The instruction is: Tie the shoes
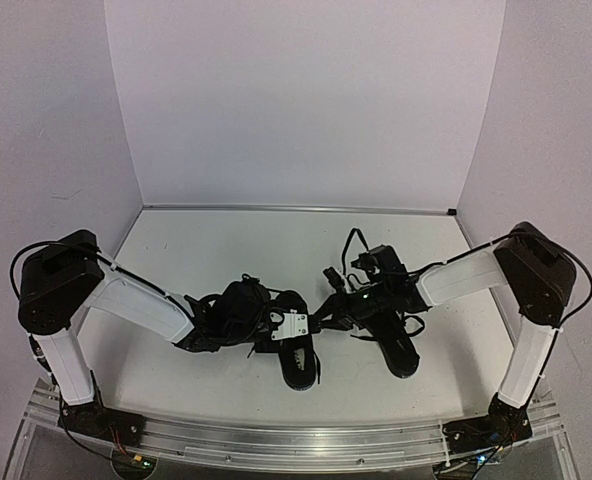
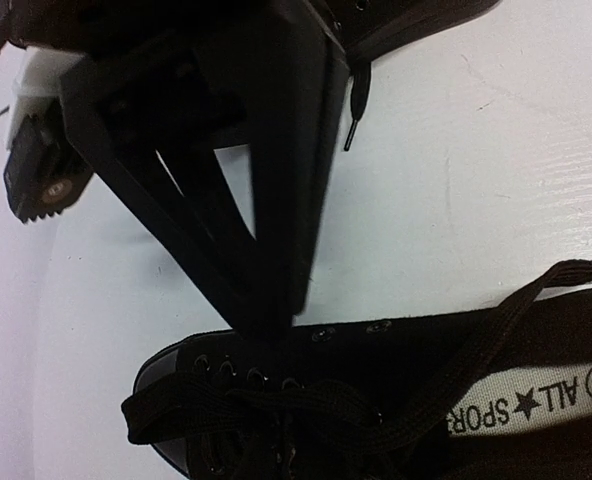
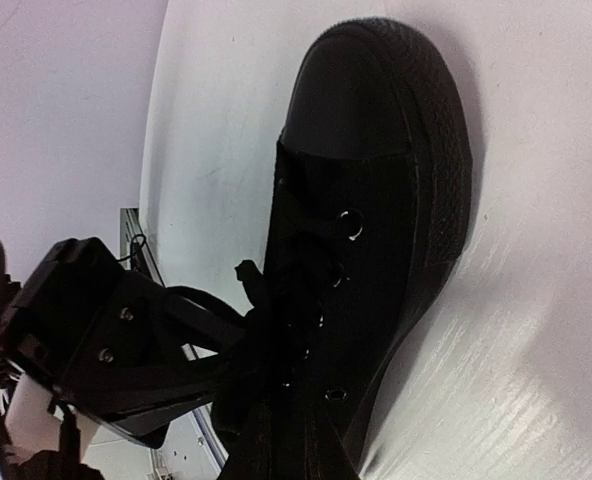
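Two black shoes lie side by side mid-table. The left shoe point(image 1: 298, 370) shows its white insole label point(image 2: 536, 400) and loose laces point(image 2: 276, 405) in the left wrist view. My right gripper rests its tip point(image 2: 273, 316) on that shoe's side by the eyelets; its jaws blend with the black shoe. The left shoe point(image 1: 396, 345) fills the right wrist view point(image 3: 376, 200), toe up. My left gripper is at that shoe's bunched lace, drawn sideways off the tongue. A loose lace end point(image 2: 350, 125) hangs from the right shoe point(image 2: 416, 15).
White walls enclose the table on three sides, meeting it at the back edge point(image 1: 296, 209). An aluminium rail point(image 1: 296, 440) runs along the near edge under both arm bases. Cables loop above the right wrist point(image 1: 354, 245).
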